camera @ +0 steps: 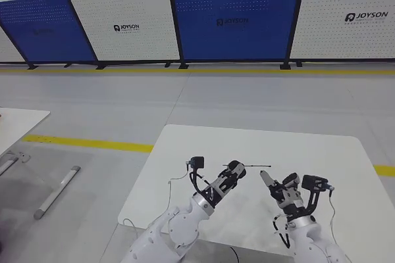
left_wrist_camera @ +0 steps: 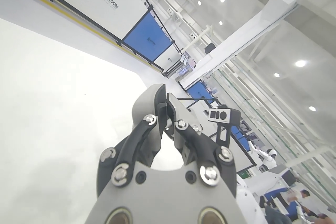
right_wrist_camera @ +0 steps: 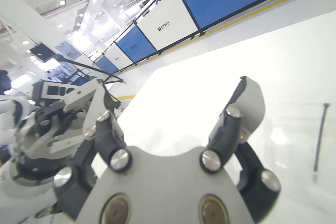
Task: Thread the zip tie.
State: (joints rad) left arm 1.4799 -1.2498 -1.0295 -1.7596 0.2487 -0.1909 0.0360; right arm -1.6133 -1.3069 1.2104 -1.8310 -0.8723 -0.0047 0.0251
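We see the white counter (camera: pixel 316 158). Over its near half, our left hand (camera: pixel 236 171) is pinched closed and our right hand (camera: pixel 276 179) is spread wide. The black zip tie (camera: pixel 247 166) is pinched in the left one.

A: What can be made out of the tie (camera: pixel 247 166) from above?
B: A mere hairline is seen; head and tail cannot be told apart, but it is touched by the left claw (camera: pixel 239 169).
A: And from the right wrist?
B: One end is blurred, sticking out from the left claw. One finger of the right claw (right_wrist_camera: pixel 170 80) is lost against the blurred left arm (right_wrist_camera: pixel 39 130), which is cut off by the edge.
A: Is anything pinched in the left claw?
B: Yes, the tie: it sticks out from between the pads.
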